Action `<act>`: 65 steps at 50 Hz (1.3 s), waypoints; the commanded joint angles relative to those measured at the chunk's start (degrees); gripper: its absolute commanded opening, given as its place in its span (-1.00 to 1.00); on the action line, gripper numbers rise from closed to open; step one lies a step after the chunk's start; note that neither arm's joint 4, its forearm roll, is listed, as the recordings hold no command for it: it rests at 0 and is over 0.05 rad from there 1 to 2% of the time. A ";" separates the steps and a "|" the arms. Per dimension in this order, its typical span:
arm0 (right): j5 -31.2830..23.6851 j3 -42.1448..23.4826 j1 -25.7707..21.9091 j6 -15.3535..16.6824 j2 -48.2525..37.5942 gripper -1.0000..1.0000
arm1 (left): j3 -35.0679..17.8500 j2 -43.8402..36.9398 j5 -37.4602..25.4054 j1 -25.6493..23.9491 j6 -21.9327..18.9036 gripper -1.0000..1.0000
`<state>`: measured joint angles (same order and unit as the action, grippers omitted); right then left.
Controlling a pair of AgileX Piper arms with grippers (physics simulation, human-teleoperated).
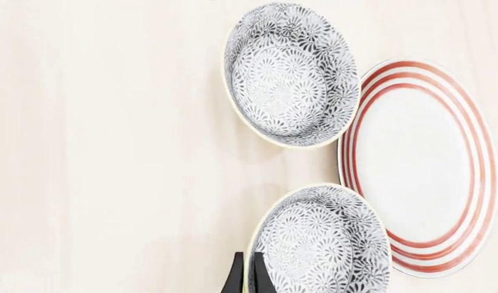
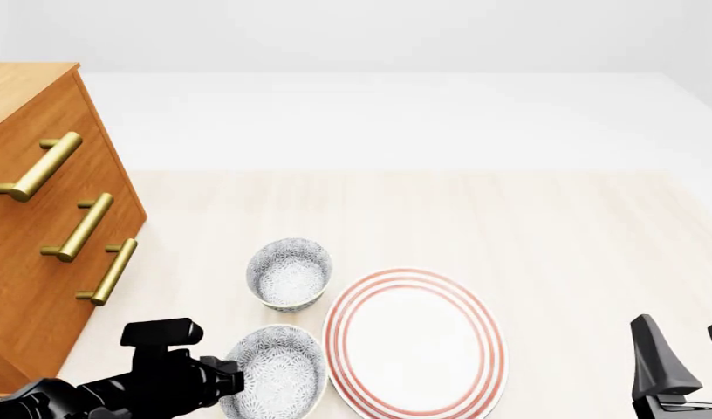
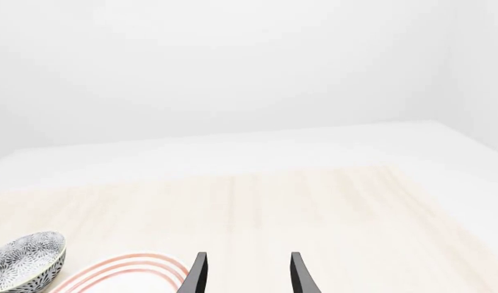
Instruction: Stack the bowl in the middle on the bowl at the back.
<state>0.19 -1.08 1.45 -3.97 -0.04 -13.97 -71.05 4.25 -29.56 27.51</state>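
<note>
Pale wooden tabletop [image 2: 543,227] against a plain white backdrop, with two speckled bowls and a red-ringed plate [image 2: 414,342] set out.

Grasp step in hand: the left gripper [image 1: 244,278] has its fingers pinched shut on the rim of the middle bowl [image 2: 275,373], one finger inside the wall and one outside. That bowl sits on the table, touching the plate's left edge and nearer the arms than its twin. The back bowl [image 2: 290,273] stands just beyond it, near the plate's far-left edge, upright and unoccupied. A wooden drawer cabinet [image 2: 42,218] stands well left of the plate. The right gripper [image 3: 245,274] hangs idle to the plate's right, jaws spread, holding nothing. Judgement: stacking is not yet done; the next move calls for a straight lift clearing the back bowl's rim, a short forward carry, then a centred lowering.
</note>
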 commanded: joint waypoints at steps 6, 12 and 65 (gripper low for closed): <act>-0.01 0.00 0.00 0.00 0.00 1.00 | 0.15 1.29 -1.30 0.58 -1.01 -1.00; 0.23 -0.05 -0.13 -0.01 0.02 1.00 | -0.08 3.65 -3.71 1.14 -1.57 -1.00; 0.30 -0.25 -0.24 0.28 0.02 1.00 | -25.61 37.31 -57.27 -8.79 -2.39 -1.00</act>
<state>0.47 -1.26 1.09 -3.56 -0.02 -33.96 -37.40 -44.70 -34.95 24.81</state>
